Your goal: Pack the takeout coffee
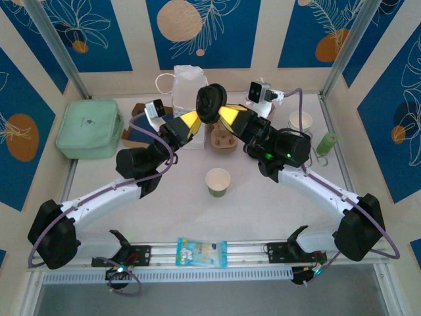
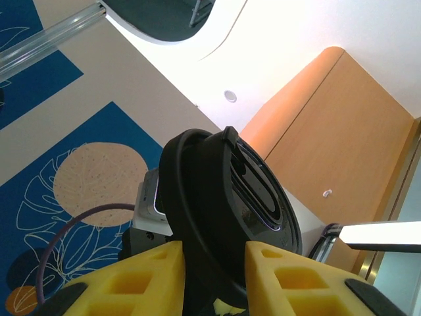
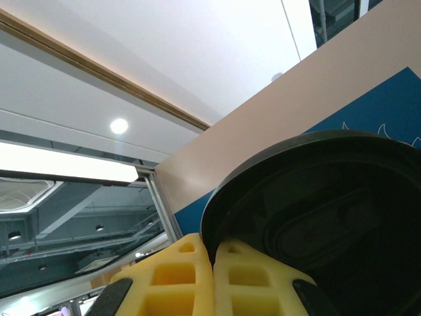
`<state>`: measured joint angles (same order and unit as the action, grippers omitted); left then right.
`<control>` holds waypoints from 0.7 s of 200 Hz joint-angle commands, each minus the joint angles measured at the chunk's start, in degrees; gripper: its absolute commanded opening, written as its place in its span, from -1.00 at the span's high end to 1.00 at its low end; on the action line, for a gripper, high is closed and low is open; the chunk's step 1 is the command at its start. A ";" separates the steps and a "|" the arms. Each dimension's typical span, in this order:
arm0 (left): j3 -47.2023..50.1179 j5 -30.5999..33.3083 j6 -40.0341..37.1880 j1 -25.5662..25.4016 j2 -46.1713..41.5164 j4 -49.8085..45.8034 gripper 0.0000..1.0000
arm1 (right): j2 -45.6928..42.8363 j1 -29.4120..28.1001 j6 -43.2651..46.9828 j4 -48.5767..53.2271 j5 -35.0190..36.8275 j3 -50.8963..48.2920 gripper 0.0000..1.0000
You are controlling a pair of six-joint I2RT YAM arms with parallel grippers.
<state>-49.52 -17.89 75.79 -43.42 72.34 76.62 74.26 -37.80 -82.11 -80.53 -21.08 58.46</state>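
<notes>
Evidently left gripper [image 2: 214,249] pinches the lid [image 2: 223,197] across its rim; right gripper [image 3: 214,255], pressed together, nips the opposite edge, both high over the table [image 1: 164,197]. Cup [image 1: 218,181] stands open below. Lid looks light, slick, bendy: grip the rim; cup likely crushes, hold gently

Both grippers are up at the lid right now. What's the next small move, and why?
Probably open the right gripper and let go. Both grippers pinch the black lid in mid-air. The right has only its rim, while the left gripper has pads on both faces. One must release before the lid can go down onto the open cup standing below.
</notes>
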 commanded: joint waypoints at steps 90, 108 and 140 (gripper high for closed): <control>-2.16 0.65 -0.34 -0.66 -1.68 4.09 0.47 | -3.46 1.24 3.82 7.51 4.44 -6.69 1.00; -2.25 0.66 -0.34 -0.68 -1.68 4.06 0.50 | -3.39 1.37 3.55 8.18 5.04 -6.95 1.00; -2.25 0.85 -0.32 -0.63 -1.67 4.06 0.58 | -3.16 1.37 3.32 9.49 5.38 -7.07 1.00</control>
<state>-49.50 -16.12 75.81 -43.40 72.34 75.37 70.24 -36.84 -79.26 -77.25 -16.86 53.08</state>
